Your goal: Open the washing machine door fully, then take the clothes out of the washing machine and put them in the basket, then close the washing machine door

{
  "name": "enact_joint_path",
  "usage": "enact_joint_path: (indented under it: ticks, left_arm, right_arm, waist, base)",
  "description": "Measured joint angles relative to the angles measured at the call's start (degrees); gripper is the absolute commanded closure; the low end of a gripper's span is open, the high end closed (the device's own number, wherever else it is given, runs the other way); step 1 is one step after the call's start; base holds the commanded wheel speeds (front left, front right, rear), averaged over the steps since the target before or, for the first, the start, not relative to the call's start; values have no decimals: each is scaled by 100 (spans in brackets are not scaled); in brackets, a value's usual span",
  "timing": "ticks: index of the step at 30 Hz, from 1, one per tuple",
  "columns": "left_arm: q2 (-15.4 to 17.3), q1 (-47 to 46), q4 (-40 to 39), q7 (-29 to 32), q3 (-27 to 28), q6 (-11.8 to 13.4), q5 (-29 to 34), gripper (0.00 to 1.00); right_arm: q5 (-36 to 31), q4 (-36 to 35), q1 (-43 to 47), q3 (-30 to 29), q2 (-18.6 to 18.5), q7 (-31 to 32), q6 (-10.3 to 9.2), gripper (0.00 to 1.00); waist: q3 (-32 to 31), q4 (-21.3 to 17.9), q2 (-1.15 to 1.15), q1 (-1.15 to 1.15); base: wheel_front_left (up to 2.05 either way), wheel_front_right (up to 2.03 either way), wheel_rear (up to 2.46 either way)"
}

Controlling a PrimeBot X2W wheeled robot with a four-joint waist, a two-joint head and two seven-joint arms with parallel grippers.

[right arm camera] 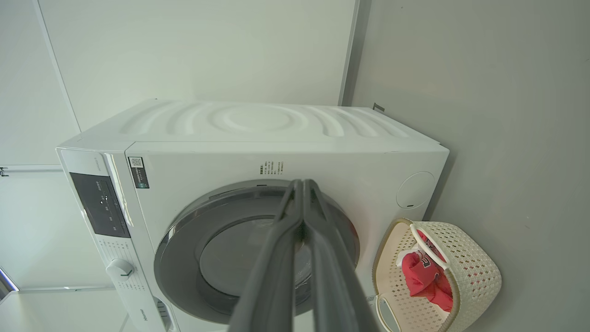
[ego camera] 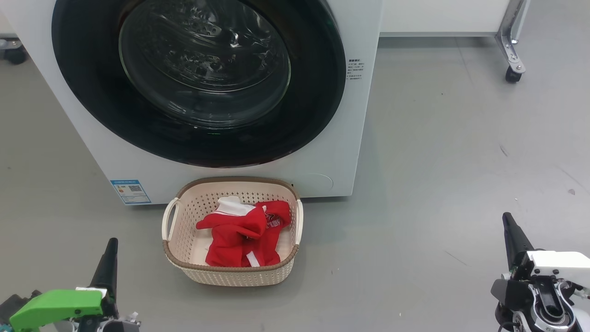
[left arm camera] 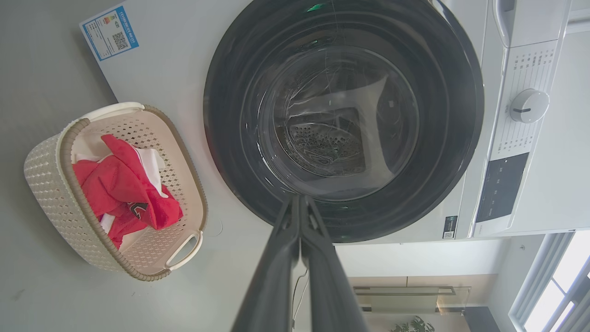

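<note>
- My left pincer (ego camera: 111,244) is nearest, low at the left of the head view. Its two dark fingers are pressed together on nothing and point toward the washer (ego camera: 357,138) from well short of it.
- Just right of it, on the floor (ego camera: 438,184), stands the basket (ego camera: 230,180), close against the washer's foot. I cannot tell whether they touch.
- The clothes (ego camera: 239,235) lie inside the basket, red with a white collar part at the far end. None hangs over the rim.
- Above the basket, the door (ego camera: 87,106) lies flat against the washer's front in all three views. Through its glass (ego camera: 258,92) I make out bare steel drum (left arm camera: 322,138).
- My right pincer (ego camera: 508,220) is low at the right, fingers together and empty, well apart from basket and washer.
- I judge this to be the last step. The clothes are in the basket and the door looks closed, so the task seems done or all but done.
- I cannot tell whether the latch has caught, nor which side the hinge is on.
- If another move is needed, it is a square, steady press with closed fingertips on the door's black ring, then a straight pull back.
- That press should keep off the glass, and the arm should pass above the basket so as not to knock it.
- If the door is latched, both arms need only keep clear where they are.
</note>
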Motion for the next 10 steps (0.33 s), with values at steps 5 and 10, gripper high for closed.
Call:
enact_joint_path:
  ticks: [5,10]
  left_arm:
    - [0,-2,5,0,2,0,0,100]
    - [0,-3,15,0,3,0,0,100]
  right_arm:
    - [0,8,-1,-3,1,0,0,100]
    - [0,11,-1,-5,1,0,0,100]
  waist:
    - [0,0,0,0]
    - [-1,0,0,0]
  base:
    - [0,0,0]
    - [0,0,0]
